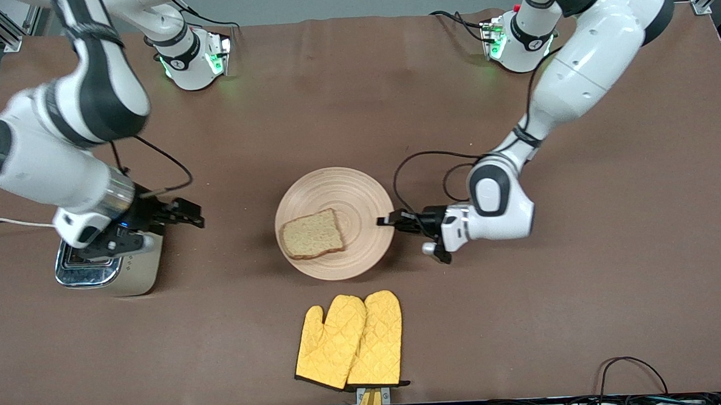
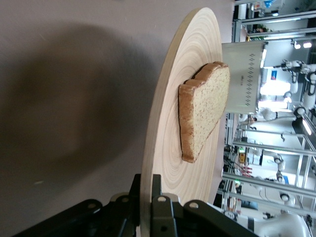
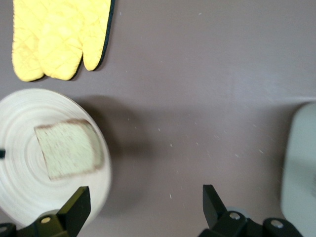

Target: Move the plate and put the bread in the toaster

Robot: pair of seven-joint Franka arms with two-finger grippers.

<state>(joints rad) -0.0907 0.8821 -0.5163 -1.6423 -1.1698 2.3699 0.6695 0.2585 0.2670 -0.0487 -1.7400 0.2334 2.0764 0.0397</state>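
The pale wooden plate (image 1: pixel 351 191) is held up above the table's middle with the brown bread slice (image 1: pixel 311 234) on it. My left gripper (image 1: pixel 390 219) is shut on the plate's rim at the side toward the left arm's end; in the left wrist view its fingers (image 2: pixel 163 210) clamp the rim of the plate (image 2: pixel 165 148), which carries the bread (image 2: pixel 205 111). The cream toaster (image 1: pixel 105 268) stands toward the right arm's end. My right gripper (image 1: pixel 192 213) is open and empty, over the table between toaster and plate. The right wrist view shows this gripper (image 3: pixel 143 207), the plate (image 3: pixel 19 195) and the bread (image 3: pixel 69 148).
A pair of yellow oven mitts (image 1: pixel 351 340) lies nearer to the front camera than the plate, and shows in the right wrist view (image 3: pixel 59 37). The toaster's white cord (image 1: pixel 8 222) runs off at the right arm's end. Black cables trail by the left arm's wrist.
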